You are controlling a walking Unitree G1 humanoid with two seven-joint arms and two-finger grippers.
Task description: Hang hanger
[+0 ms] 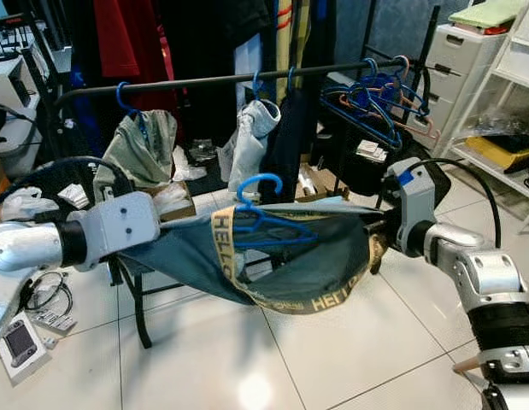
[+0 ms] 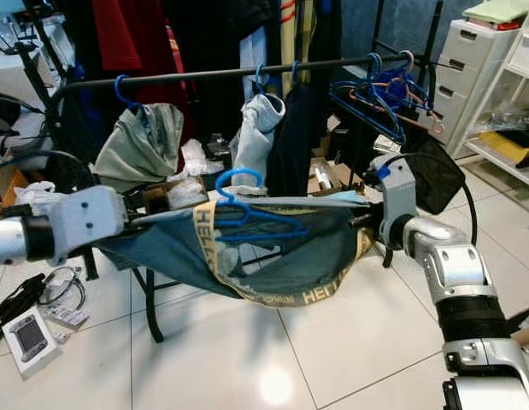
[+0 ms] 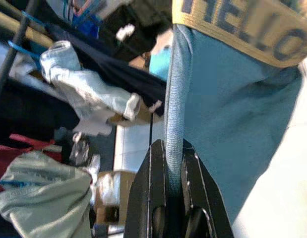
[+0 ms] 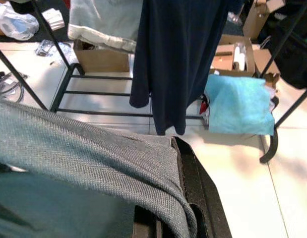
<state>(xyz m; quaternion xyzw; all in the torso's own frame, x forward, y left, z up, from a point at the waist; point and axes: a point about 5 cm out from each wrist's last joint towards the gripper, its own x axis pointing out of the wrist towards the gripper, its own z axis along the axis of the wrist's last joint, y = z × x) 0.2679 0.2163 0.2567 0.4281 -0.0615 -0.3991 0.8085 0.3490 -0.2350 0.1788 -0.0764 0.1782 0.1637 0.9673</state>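
Note:
A blue-grey garment with a yellow band reading HELLO is stretched between my two arms, below the black clothes rail. A blue hanger sits inside it, its hook sticking up through the waist. My left gripper is shut on the garment's edge at the left end. My right gripper is shut on the fabric at the right end. The rail stands beyond the garment, higher than the hook.
On the rail hang a grey-green garment, a light blue one, a dark one and a bunch of empty hangers. White drawers stand at the right. Boxes and cables litter the floor left.

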